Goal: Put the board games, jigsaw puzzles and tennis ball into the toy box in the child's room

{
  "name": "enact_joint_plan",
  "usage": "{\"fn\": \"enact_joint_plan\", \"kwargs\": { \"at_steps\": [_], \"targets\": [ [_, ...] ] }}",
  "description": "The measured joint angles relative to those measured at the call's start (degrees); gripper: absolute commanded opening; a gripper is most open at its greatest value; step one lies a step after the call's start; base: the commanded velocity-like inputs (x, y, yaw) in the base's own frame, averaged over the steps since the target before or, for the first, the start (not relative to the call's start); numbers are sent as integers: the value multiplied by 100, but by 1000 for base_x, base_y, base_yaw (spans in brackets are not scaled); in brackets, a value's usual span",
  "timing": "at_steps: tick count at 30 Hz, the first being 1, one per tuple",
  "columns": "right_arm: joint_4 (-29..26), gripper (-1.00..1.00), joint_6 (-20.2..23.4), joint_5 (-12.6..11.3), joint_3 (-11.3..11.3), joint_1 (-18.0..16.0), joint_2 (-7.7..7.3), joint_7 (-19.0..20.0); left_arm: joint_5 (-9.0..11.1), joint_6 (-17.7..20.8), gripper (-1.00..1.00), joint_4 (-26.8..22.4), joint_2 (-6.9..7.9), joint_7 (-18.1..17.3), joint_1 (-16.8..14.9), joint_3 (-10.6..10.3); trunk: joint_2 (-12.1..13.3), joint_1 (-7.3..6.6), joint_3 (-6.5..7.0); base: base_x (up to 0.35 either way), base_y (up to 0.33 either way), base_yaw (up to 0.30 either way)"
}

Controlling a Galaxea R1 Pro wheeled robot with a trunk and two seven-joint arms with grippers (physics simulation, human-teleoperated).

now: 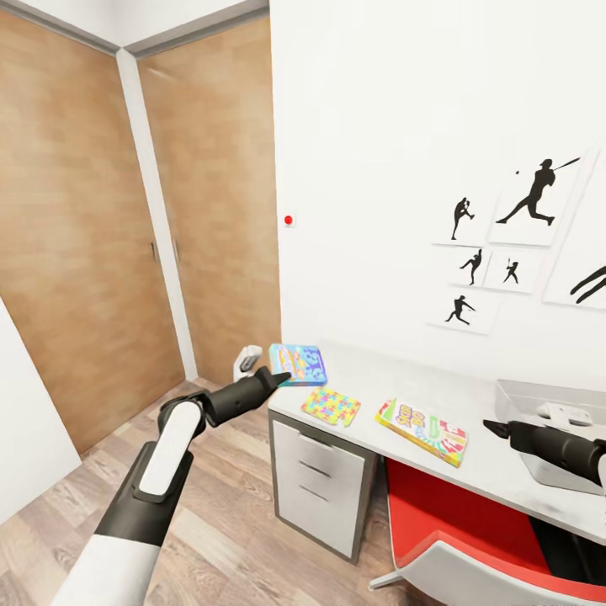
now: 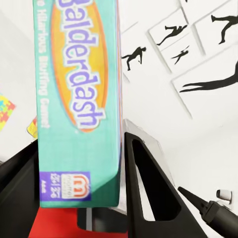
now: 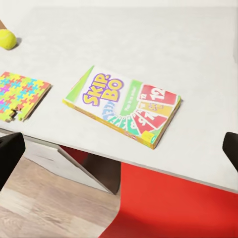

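My left gripper (image 1: 282,376) is shut on a blue-teal board game (image 1: 299,364) at the table's left end. In the left wrist view this Balderdash box (image 2: 79,99) sits between the black fingers (image 2: 148,188). A jigsaw puzzle (image 1: 331,406) and the SKIP-BO board game (image 1: 423,431) lie flat on the grey table (image 1: 379,379). The toy box (image 1: 539,391) stands at the right with a white object inside. My right gripper (image 1: 497,427) hovers open in front of it, over the SKIP-BO box (image 3: 124,106). Past the jigsaw (image 3: 20,94) rests the tennis ball (image 3: 7,38).
White drawers (image 1: 320,480) fill the table's left end, and a red chair (image 1: 454,522) is pushed under it. Wooden doors (image 1: 93,252) line the left wall above plank floor. A red button (image 1: 289,220) and black silhouette pictures (image 1: 530,198) hang on the white wall.
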Motion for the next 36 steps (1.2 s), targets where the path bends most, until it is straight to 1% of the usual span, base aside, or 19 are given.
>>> {"fn": "enact_joint_plan", "kwargs": {
  "at_steps": [5,11,36],
  "targets": [
    [-1,100,0,2,-8,-7,-14,1,-14,12,-100,-208,15,16,53,7,0,0,0,0,0,-148],
    [-1,100,0,0,-11,-11,-22,1,-23,55,-100,-285,33,22,85,14,0,0,0,0,0,-242],
    [-1,100,0,-1,-13,-25,-31,2,-39,141,-100,-320,54,19,108,26,1,0,0,0,0,-281]
  ]
}}
